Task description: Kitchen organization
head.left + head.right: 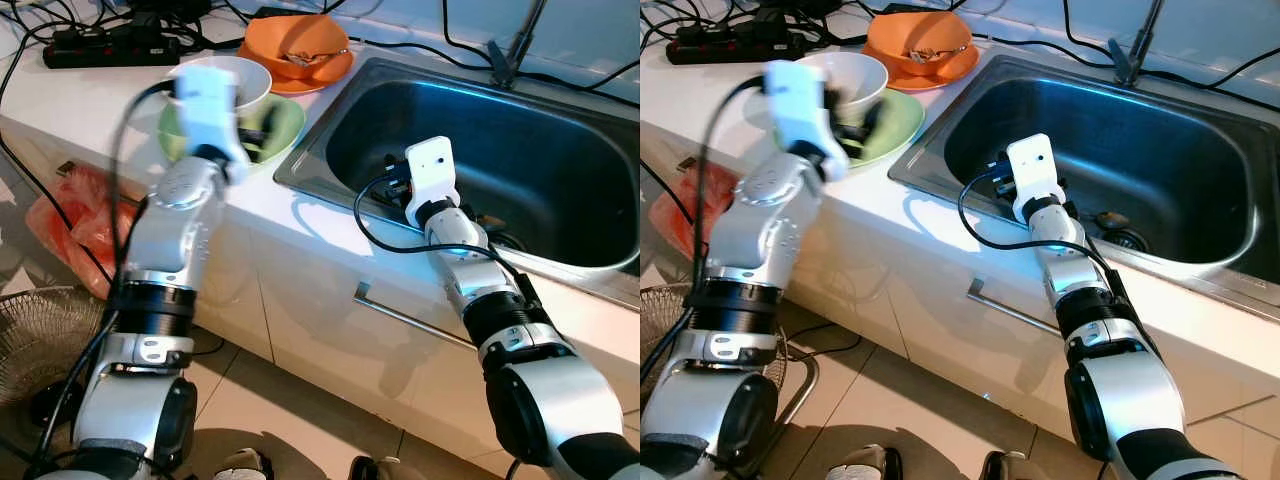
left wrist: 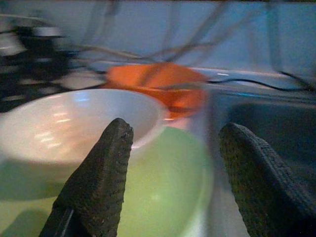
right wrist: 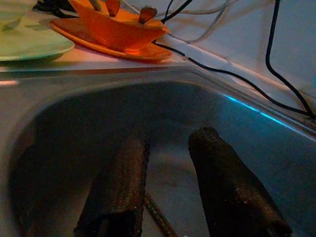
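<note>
A white bowl (image 1: pixel 235 80) sits on a green plate (image 1: pixel 288 122) on the counter, left of the steel sink (image 1: pixel 560 130). Behind them an orange bowl (image 1: pixel 300 42) holding utensils rests on an orange plate (image 1: pixel 335 68). My left gripper (image 2: pixel 177 131) hovers open over the green plate, just beside the white bowl's rim, holding nothing. Over the sink's near-left corner, my right gripper (image 3: pixel 170 138) is open and holds nothing. A thin utensil (image 3: pixel 158 217) lies on the sink floor below its fingers. The left arm looks blurred.
A black power strip (image 1: pixel 110 45) and several cables lie along the back of the counter. A black stand (image 1: pixel 510 55) rises behind the sink. A red plastic bag (image 1: pixel 75 215) and a wire fan guard (image 1: pixel 45 330) stand on the floor at left. A cabinet handle (image 1: pixel 410 315) runs below the sink.
</note>
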### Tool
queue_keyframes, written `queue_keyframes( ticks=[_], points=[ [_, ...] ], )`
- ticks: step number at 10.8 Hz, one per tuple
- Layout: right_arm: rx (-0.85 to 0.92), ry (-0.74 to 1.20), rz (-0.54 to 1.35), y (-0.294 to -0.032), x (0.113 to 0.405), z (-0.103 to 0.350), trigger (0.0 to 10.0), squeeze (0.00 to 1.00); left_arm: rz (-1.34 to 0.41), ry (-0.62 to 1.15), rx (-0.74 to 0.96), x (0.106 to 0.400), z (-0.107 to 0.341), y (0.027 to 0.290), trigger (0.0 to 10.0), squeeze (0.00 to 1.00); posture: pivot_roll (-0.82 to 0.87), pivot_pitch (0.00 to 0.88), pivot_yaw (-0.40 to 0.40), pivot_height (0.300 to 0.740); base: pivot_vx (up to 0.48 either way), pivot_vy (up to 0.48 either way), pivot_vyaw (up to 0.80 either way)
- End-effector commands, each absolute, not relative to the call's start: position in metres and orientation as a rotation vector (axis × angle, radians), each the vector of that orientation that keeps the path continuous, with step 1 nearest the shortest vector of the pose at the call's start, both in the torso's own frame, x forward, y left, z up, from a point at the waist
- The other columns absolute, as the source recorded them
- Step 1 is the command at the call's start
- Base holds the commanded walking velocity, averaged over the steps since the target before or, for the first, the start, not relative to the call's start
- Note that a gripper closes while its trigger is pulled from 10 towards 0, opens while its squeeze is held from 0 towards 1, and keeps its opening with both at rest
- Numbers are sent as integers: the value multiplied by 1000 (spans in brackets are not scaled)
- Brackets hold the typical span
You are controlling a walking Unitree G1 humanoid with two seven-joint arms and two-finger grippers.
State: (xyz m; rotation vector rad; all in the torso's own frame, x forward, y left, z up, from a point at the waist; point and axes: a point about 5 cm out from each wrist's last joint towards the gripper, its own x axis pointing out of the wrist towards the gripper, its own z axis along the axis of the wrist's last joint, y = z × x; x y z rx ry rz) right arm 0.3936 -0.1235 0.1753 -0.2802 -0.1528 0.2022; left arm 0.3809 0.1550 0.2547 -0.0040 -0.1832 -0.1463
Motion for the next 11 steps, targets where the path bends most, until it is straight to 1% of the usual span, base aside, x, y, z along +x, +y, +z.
queue_keyframes(
  ticks=[1,3,4,6,8,11],
  points=[
    [-270,-119,203,-125,391,166,10000,0,-70,-213,-10,383,264,167,10000,0,105,101,-7,740,0,0,0],
    [-269,-121,208,-125,391,166,10000,0,65,-189,-34,384,256,192,10000,0,108,93,-13,740,0,0,0],
    [-268,-122,210,-124,391,167,10000,0,87,-189,-51,385,255,197,10000,0,109,94,-13,740,0,0,0],
    [-268,-128,217,-123,391,168,10000,0,130,-182,-170,388,252,207,10000,0,106,100,-18,740,0,0,0],
    [-272,-126,212,-126,391,168,10000,0,123,-184,-274,395,259,213,10000,0,104,111,-21,740,0,0,0],
    [-272,-124,210,-126,391,169,10000,0,105,-165,-373,406,263,212,10000,0,96,112,-22,740,0,0,0]
  ],
)
